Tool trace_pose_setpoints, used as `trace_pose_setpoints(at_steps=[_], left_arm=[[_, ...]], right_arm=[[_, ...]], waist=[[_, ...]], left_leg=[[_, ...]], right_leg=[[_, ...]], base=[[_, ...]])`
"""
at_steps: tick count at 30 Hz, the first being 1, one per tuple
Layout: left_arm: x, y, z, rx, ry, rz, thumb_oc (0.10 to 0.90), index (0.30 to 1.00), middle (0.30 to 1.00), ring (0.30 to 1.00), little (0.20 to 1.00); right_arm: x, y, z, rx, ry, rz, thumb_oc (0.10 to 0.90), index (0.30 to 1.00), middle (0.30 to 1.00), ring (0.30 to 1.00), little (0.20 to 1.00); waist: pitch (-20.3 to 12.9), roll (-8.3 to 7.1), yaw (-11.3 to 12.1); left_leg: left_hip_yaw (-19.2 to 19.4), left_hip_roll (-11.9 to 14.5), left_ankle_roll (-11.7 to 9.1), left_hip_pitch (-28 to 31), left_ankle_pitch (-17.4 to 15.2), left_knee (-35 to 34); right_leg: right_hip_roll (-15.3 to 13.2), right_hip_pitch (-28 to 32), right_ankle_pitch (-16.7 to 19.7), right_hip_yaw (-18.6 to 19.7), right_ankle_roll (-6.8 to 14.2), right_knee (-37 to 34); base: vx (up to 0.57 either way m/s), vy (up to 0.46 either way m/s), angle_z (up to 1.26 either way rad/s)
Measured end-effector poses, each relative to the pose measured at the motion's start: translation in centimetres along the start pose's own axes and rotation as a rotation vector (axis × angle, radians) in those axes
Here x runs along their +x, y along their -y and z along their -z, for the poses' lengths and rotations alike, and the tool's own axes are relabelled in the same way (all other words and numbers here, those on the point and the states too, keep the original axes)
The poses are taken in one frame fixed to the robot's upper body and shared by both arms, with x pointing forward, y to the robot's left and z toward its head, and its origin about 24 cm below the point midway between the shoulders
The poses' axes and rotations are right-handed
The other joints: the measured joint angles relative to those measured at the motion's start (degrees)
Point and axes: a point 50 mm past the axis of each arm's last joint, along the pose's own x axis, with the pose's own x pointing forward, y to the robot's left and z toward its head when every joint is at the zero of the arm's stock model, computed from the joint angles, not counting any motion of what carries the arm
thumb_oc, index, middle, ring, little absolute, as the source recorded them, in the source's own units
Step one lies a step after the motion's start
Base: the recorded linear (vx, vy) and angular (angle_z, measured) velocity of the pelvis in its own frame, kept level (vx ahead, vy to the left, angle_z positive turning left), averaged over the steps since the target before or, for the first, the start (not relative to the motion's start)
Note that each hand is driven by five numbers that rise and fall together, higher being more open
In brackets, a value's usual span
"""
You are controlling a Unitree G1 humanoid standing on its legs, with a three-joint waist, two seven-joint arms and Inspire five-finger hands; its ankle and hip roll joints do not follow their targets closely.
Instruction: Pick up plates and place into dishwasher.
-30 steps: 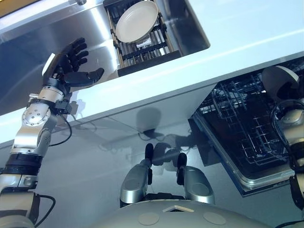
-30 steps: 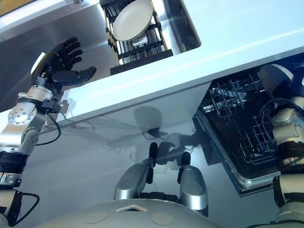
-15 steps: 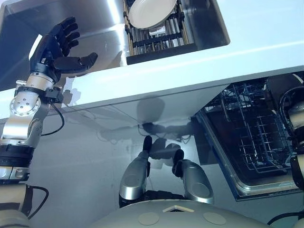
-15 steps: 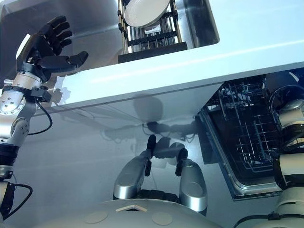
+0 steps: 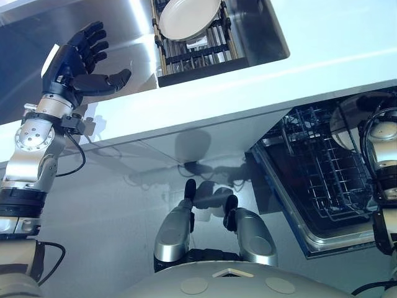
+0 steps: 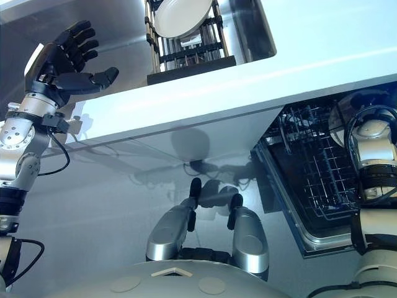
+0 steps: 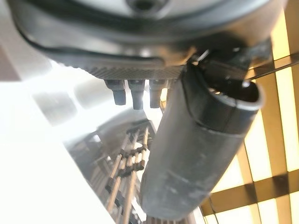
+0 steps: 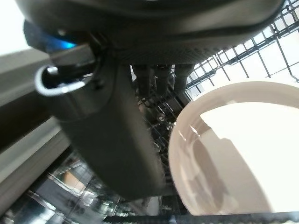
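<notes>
Cream-coloured, one plate (image 8: pixel 233 149) is seen in the right wrist view, beside the open right hand (image 8: pixel 107 130). It rests tilted in the wire dishwasher rack (image 5: pixel 322 180), which is pulled out below the white counter (image 5: pixel 322 43). No contact between this plate and the rack wires can be made out, but with the hand open it is judged set down. A second, white plate (image 5: pixel 189 17) is propped in the dark drying rack (image 5: pixel 198 56) inside the steel sink (image 5: pixel 124 37). The left hand (image 5: pixel 65 65) is raised over the sink beside that rack, with fingers spread and nothing gripped. The task is judged about half done at best: the cream plate has been let go in the rack, and the white plate is to be fetched.
</notes>
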Motion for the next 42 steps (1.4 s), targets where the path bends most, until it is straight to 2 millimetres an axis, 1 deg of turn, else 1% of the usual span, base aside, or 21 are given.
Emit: trace_pose_setpoints(at_steps=[3,8,11,13,15,18,19,21,22,24,25,27,29,30,31,32,33,35,39,40,42], left_arm=[[0.2,0.1,-0.2,-0.004,0.011,0.000,0.800,0.900,0.900,0.900,0.900],[0.3,0.5,-0.1,-0.027,0.017,0.001,0.800,0.900,0.900,0.900,0.900],[0.5,0.6,-0.2,-0.030,0.024,0.001,0.800,0.900,0.900,0.900,0.900],[0.6,0.5,-0.4,-0.030,0.032,-0.001,0.800,0.900,0.900,0.900,0.900],[0.8,0.5,-0.7,-0.030,0.043,-0.001,0.800,0.900,0.900,0.900,0.900],[1.2,0.5,-1.3,-0.022,0.064,-0.005,0.800,0.900,0.900,0.900,0.900],[1.3,0.4,-1.5,-0.005,0.071,-0.011,0.800,0.900,0.900,0.900,0.900],[1.5,0.4,-1.9,0.009,0.082,-0.019,0.800,0.900,0.900,0.900,0.900],[1.6,0.3,-2.0,0.017,0.085,-0.028,0.800,0.900,0.900,0.900,0.900],[1.7,0.1,-2.1,0.055,0.082,-0.048,0.800,0.900,0.900,0.900,0.900],[1.7,0.0,-2.1,0.065,0.080,-0.055,0.800,0.900,0.900,0.900,0.900],[1.7,-0.5,-1.9,0.102,0.061,-0.067,0.800,0.900,0.900,0.900,0.900],[1.9,-1.9,-1.5,0.155,0.021,-0.104,0.800,0.900,0.900,0.900,0.900],[2.0,-2.6,-1.4,0.174,0.000,-0.128,0.800,0.900,0.900,0.900,0.900],[2.0,-3.0,-1.3,0.182,-0.015,-0.142,0.800,0.900,0.900,0.900,0.900],[1.9,-4.0,-1.0,0.203,-0.051,-0.166,0.800,0.900,0.900,0.900,0.900],[1.9,-4.3,-0.9,0.217,-0.064,-0.177,0.800,0.900,0.900,0.900,0.900],[1.7,-5.5,-0.6,0.262,-0.109,-0.209,0.800,0.900,0.900,0.900,0.900],[1.0,-8.1,0.2,0.370,-0.248,-0.277,0.800,0.900,0.900,0.900,0.900],[0.8,-8.5,0.7,0.387,-0.288,-0.290,0.800,0.900,0.900,0.900,0.900],[0.7,-8.7,1.6,0.410,-0.354,-0.294,0.800,0.900,0.900,0.900,0.900]], right_arm=[[-0.2,0.6,0.0,0.030,0.021,0.023,0.800,0.900,0.900,0.900,0.900],[-0.4,1.1,0.0,0.052,0.035,0.049,0.800,0.900,0.900,0.900,0.900],[-0.6,1.7,0.0,0.070,0.049,0.062,0.800,0.900,0.900,0.900,0.900],[-0.8,1.7,0.0,0.066,0.064,0.060,0.800,0.900,0.900,0.900,0.900],[-1.1,1.7,-0.2,0.059,0.084,0.055,0.800,0.900,0.900,0.900,0.900],[-1.5,1.9,-0.8,0.060,0.127,0.063,0.800,0.900,0.900,0.900,0.900],[-1.7,2.3,-1.4,0.089,0.154,0.076,0.800,0.900,0.900,0.900,0.900],[-2.0,2.6,-2.3,0.102,0.206,0.099,0.800,0.900,0.900,0.900,0.900],[-2.2,2.6,-2.7,0.108,0.231,0.099,0.800,0.900,0.900,0.900,0.900],[-2.8,2.9,-3.4,0.139,0.295,0.103,0.800,0.900,0.900,0.900,0.900],[-3.2,3.0,-3.6,0.158,0.329,0.111,0.800,0.900,0.900,0.900,0.900],[-3.7,2.9,-3.7,0.183,0.362,0.101,0.800,0.900,0.900,0.900,0.900],[-4.8,2.6,-3.8,0.210,0.424,0.046,0.800,0.900,0.900,0.900,0.900],[-5.4,2.4,-3.6,0.215,0.449,0.009,0.800,0.900,0.900,0.900,0.900],[-5.7,2.2,-3.4,0.219,0.458,-0.018,0.800,0.900,0.900,0.900,0.900],[-6.4,1.5,-2.9,0.226,0.459,-0.071,0.800,0.900,0.900,0.900,0.900],[-6.7,1.3,-2.5,0.219,0.456,-0.096,0.800,0.900,0.900,0.900,0.900],[-7.5,0.4,-1.0,0.208,0.427,-0.179,0.800,0.900,0.900,0.900,0.900],[-9.3,-1.0,1.5,0.193,0.363,-0.319,0.800,0.900,0.900,0.900,0.900],[-9.6,-1.3,2.0,0.179,0.351,-0.347,0.800,0.900,0.900,0.900,0.900],[-10.2,-1.6,2.7,0.156,0.339,-0.390,0.800,0.900,0.900,0.900,0.900]], waist=[[0.0,-0.01,-0.2],[-0.1,-0.05,-1.5],[-0.2,-0.09,-1.9],[-0.6,-0.35,-2.7],[-0.9,-0.40,-3.0],[-1.2,-0.54,-4.3],[-1.4,-0.59,-4.7],[-2.1,-1.03,-5.2],[-2.9,-1.49,-6.0],[-3.7,-1.98,-6.3],[-4.3,-2.40,-7.1],[-5.9,-2.91,-8.0],[-7.1,-3.33,-9.0],[-7.6,-3.34,-9.9],[-8.0,-3.34,-10.1],[-8.7,-3.49,-10.6],[-9.0,-3.42,-10.9],[-10.1,-3.46,-11.7],[-10.7,-3.41,-14.0],[-10.9,-3.25,-14.1],[-11.0,-3.26,-15.5]], left_leg=[[0.5,0.0,0.2,0.3,-0.2,0.0],[1.1,-0.1,0.7,1.4,-0.6,-0.1],[2.4,-0.1,1.0,2.3,-1.2,-0.2],[2.6,-0.2,1.2,2.4,-1.3,-0.5],[3.6,-0.1,1.4,3.1,-1.3,-1.3],[4.1,-0.2,1.9,4.4,-1.4,-2.5],[4.8,-0.3,2.3,4.8,-1.6,-2.7],[5.9,-0.5,2.7,5.5,-1.8,-3.4],[6.5,-0.8,2.8,5.6,-1.9,-3.7],[7.4,-1.0,3.2,6.6,-2.1,-4.5],[7.8,-1.1,3.6,7.2,-2.4,-4.6],[8.6,-1.5,4.0,7.6,-2.8,-4.8],[10.2,-1.9,4.5,8.6,-3.6,-4.8],[10.5,-2.3,4.8,8.8,-3.9,-4.8],[10.8,-2.3,4.9,8.9,-4.0,-4.8],[11.8,-2.5,5.1,9.2,-4.4,-4.8],[12.2,-2.6,5.2,9.4,-4.6,-4.8],[13.5,-2.9,5.6,9.4,-4.9,-4.8],[15.8,-3.4,6.1,9.7,-5.4,-4.8],[16.3,-3.3,6.1,9.7,-5.6,-4.9],[16.5,-3.5,6.3,9.7,-5.6,-4.9]], right_leg=[[0.0,0.1,0.1,0.5,0.2,-0.1],[-0.1,1.2,0.5,1.3,0.7,-1.0],[-0.2,1.9,0.9,2.2,1.1,-1.8],[-0.2,2.1,1.3,2.6,1.3,-2.6],[0.0,2.6,2.0,3.3,1.6,-3.7],[0.1,4.2,3.2,4.0,2.2,-6.4],[0.1,4.8,3.7,4.6,2.5,-7.4],[0.1,5.6,4.6,5.4,3.1,-9.3],[0.0,5.9,5.0,6.0,3.3,-10.3],[0.0,6.5,5.4,7.0,3.7,-11.4],[0.0,7.3,6.0,7.7,4.1,-12.5],[-0.1,8.0,6.4,8.4,4.5,-14.1],[-0.5,9.1,7.2,10.0,5.0,-15.6],[-0.8,9.5,7.4,10.3,5.4,-16.2],[-0.9,9.5,7.5,10.8,5.5,-16.1],[-1.0,9.5,7.6,11.6,5.7,-16.2],[-1.1,9.4,7.7,11.9,5.8,-16.3],[-1.4,8.9,8.0,13.4,6.2,-16.4],[-1.5,8.0,8.3,15.9,6.8,-16.0],[-1.5,7.7,8.4,16.4,6.9,-15.9],[-1.6,7.7,8.5,16.7,7.1,-15.8]], base=[[0.00,0.088,-0.11],[0.00,0.090,-0.08],[-0.01,0.095,-0.15],[0.00,0.111,-0.09],[-0.01,0.115,-0.18],[-0.02,0.143,-0.16],[-0.01,0.134,-0.25],[-0.01,0.189,-0.25],[-0.01,0.181,-0.17],[-0.01,0.140,-0.27],[-0.01,0.176,-0.28],[-0.01,0.183,-0.21],[-0.01,0.240,-0.31],[-0.01,0.198,-0.23],[-0.01,0.142,-0.26],[0.00,0.128,-0.29],[0.00,0.188,-0.33],[0.01,0.196,-0.30],[0.01,0.153,-0.31],[-0.01,0.127,-0.27],[0.00,0.102,-0.14]])
